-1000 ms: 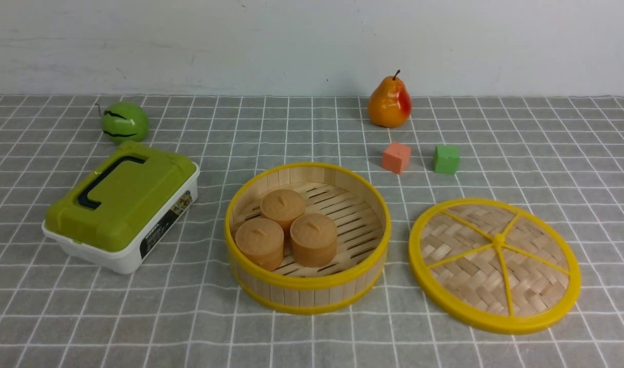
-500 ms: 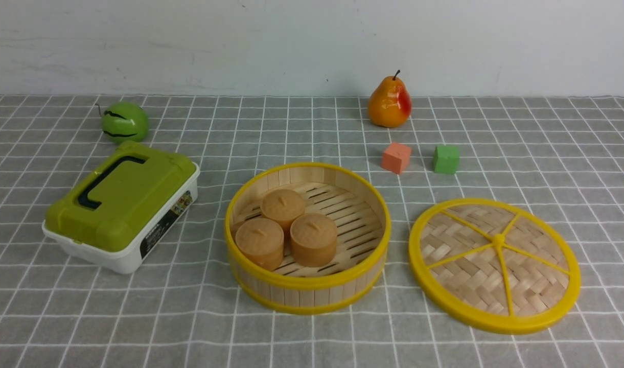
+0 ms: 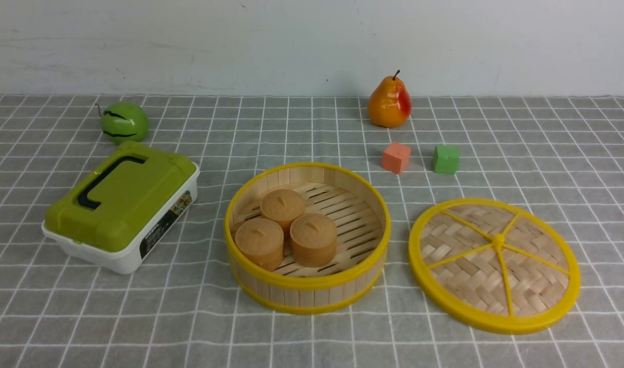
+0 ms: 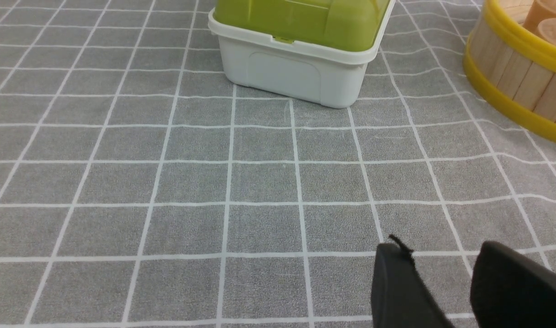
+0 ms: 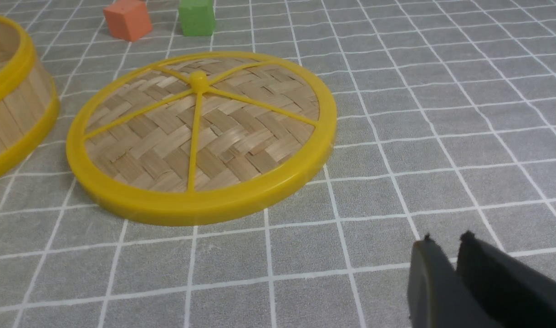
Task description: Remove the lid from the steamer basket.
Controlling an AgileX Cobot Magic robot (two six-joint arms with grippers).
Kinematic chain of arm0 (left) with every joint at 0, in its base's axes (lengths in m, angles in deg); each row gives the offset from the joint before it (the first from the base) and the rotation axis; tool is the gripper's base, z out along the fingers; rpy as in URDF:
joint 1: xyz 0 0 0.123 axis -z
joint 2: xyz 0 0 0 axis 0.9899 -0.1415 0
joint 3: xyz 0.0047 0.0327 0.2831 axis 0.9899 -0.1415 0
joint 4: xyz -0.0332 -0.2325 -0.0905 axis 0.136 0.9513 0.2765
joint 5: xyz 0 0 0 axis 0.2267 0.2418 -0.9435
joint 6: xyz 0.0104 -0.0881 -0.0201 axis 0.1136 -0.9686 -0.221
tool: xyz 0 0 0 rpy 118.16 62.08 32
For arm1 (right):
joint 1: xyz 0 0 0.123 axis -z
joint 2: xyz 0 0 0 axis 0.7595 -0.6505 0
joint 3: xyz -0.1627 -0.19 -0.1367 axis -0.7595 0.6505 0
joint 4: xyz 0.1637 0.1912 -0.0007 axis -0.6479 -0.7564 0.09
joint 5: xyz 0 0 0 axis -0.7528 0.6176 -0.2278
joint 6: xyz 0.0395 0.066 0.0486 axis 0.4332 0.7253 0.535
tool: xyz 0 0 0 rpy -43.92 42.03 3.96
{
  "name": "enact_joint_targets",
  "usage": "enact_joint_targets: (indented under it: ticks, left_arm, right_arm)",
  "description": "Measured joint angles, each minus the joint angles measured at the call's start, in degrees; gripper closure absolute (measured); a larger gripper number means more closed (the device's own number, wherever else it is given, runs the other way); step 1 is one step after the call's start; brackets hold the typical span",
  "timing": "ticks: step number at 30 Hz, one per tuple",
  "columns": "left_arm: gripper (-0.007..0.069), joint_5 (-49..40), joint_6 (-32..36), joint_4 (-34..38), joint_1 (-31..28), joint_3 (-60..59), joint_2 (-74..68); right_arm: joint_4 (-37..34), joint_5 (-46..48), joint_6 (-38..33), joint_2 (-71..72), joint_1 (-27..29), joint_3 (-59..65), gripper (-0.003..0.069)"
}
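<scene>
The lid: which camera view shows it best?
The right wrist view shows the lid best: close, whole, with weave, spokes and knob clear. The front view shows it whole too, but smaller. The left wrist view does not show it.

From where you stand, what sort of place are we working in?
Probably a staged tabletop test setup, not a real kitchen: a grey grid cloth against a bare white wall, with a glossy toy-like pear and two foam-like cubes beside the open steamer basket.

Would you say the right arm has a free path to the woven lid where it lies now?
Probably yes: the lid lies flat on the cloth beside the steamer basket, and only bare cloth separates it from the right gripper.
</scene>
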Motion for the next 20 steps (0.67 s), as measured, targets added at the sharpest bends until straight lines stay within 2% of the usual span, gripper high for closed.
enact_joint_targets:
  ticks: [20]
  left_arm:
    - [0.0386, 0.0, 0.0, 0.0, 0.0, 0.0, 0.0]
  right_arm:
    - [0.0, 0.0, 0.0, 0.0, 0.0, 0.0, 0.0568]
